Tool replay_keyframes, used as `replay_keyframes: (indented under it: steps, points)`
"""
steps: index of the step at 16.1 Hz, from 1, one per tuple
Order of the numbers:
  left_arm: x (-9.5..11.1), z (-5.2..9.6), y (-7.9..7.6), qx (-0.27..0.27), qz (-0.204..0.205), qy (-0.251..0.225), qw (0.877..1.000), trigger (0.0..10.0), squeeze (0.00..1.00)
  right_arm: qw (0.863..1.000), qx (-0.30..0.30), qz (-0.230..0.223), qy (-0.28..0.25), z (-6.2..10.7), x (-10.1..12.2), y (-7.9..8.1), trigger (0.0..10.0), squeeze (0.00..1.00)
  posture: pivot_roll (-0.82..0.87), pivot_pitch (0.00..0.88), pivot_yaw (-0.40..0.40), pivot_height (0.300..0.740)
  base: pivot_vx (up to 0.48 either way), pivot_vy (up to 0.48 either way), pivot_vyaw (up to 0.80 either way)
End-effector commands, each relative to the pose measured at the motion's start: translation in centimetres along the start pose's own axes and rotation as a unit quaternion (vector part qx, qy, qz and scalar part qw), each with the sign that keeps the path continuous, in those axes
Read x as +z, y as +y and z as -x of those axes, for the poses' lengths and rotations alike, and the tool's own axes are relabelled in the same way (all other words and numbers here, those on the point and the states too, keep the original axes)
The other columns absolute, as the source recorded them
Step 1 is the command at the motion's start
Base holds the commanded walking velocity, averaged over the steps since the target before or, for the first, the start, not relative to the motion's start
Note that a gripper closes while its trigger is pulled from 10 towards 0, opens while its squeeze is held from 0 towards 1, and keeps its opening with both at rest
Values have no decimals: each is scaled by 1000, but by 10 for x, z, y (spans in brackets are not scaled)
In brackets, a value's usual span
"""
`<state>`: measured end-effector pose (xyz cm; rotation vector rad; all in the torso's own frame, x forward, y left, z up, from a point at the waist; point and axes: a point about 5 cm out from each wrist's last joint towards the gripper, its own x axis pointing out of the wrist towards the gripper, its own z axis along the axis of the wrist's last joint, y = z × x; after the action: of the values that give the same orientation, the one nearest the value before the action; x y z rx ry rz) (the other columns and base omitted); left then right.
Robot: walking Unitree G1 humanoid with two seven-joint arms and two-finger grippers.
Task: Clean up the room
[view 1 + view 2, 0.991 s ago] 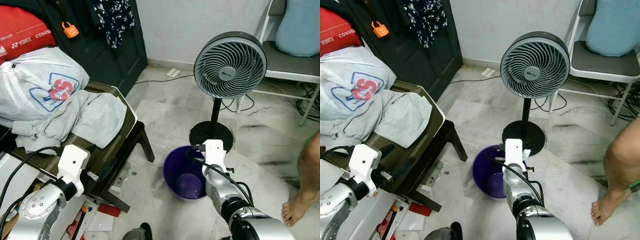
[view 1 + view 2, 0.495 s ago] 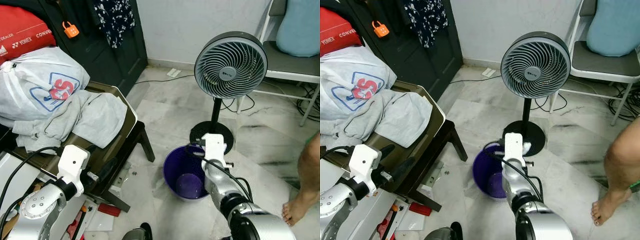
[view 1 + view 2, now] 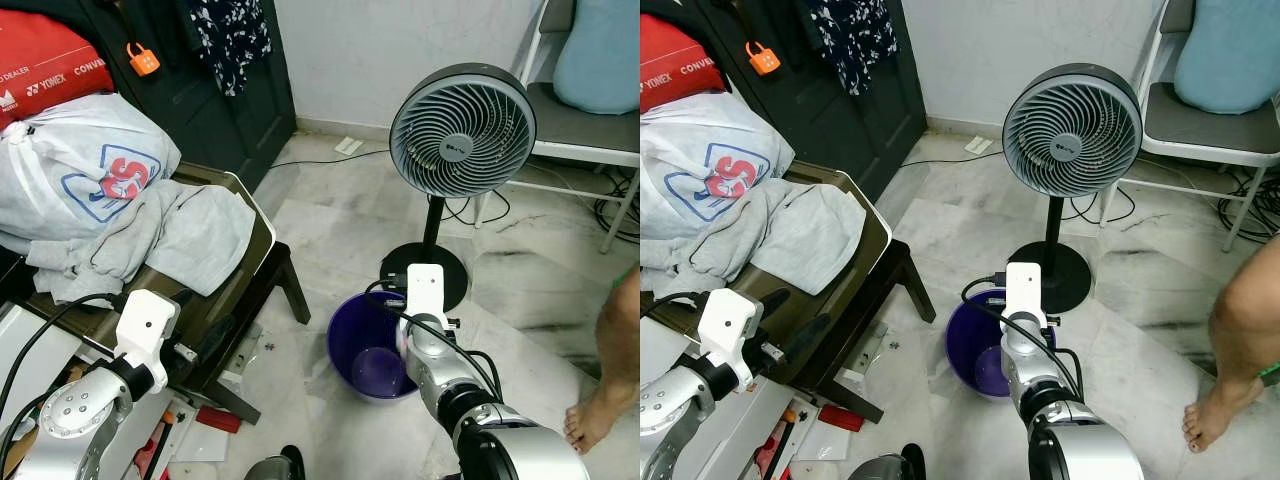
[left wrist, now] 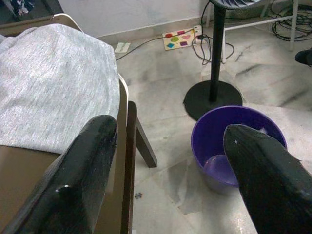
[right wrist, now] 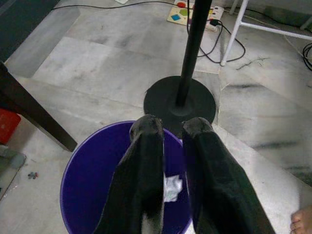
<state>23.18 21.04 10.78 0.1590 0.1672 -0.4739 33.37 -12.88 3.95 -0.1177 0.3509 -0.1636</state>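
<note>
A purple bin stands on the marble floor in front of a fan. A crumpled white paper is dropping into it. My right gripper hangs over the bin, pointing down into it. Its fingers are almost together with nothing between them. My left gripper is open and empty, low beside the wooden chair, with the bin ahead of it. Grey clothes and a white plastic bag are heaped on that chair.
A standing fan with a black base is right behind the bin. A person's bare leg and foot are at the right. A white chair stands at the back right. Red bits and papers litter the floor under the wooden chair.
My right wrist has shifted slightly over the bin. The left arm has stayed where it was.
</note>
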Motion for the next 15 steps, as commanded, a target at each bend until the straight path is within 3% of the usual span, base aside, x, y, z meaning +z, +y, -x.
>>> replay_keyframes:
  steps: [1,5,9,13,15]
  points:
    - [-3,2,5,2,-6,13,1000,10000,0,1000,6,-6,-5,1,3,6,10000,1000,96,138,161,740,0,0,0]
    - [-2,-5,6,8,-5,7,1000,10000,0,999,24,-34,-16,-1,11,10,10000,1000,70,116,143,740,0,0,0]
    - [2,-25,0,13,6,-21,1000,10000,0,996,34,-85,-13,0,12,12,10000,1000,15,69,105,740,0,0,0]
    - [13,-47,-1,13,34,-68,997,10000,0,990,24,-129,-56,-1,23,-3,10000,1000,-62,17,79,740,0,0,0]
    - [15,-58,-4,5,36,-79,996,10000,0,990,12,-128,-53,-2,19,-13,10000,1000,-96,0,75,740,0,0,0]
